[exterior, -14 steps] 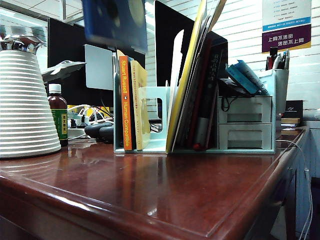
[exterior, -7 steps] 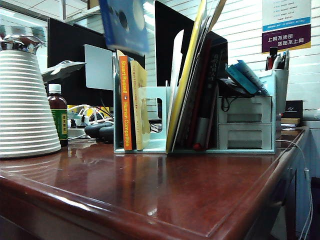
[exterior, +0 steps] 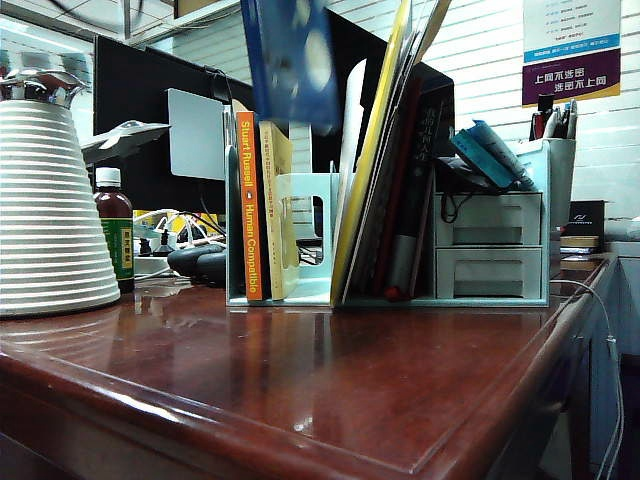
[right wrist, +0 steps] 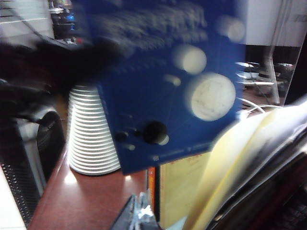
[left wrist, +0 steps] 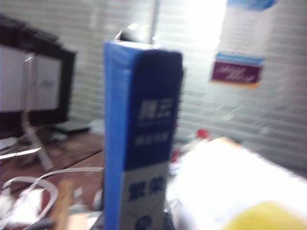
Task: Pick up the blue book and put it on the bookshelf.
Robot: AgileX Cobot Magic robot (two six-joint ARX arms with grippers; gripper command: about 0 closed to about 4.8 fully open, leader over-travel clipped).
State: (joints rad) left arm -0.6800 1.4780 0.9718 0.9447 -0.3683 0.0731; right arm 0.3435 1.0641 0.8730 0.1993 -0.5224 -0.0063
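Blue book [exterior: 291,60] hangs over the bookshelf [exterior: 310,240], at its 12 o'clock.
Left gripper, out of sight below, pinches it; right gripper stays unseen, shut, empty. Next: lower it into the gap.

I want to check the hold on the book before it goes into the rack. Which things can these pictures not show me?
- Left pincer: hidden below the blue book in the left wrist view; above the top edge in the exterior view.
- Right pincer: no fingers visible; the book's cover fills the right wrist view.
- Book above the bookshelf: motion-blurred in the exterior view, top cut off.
- Cover text: blurred.
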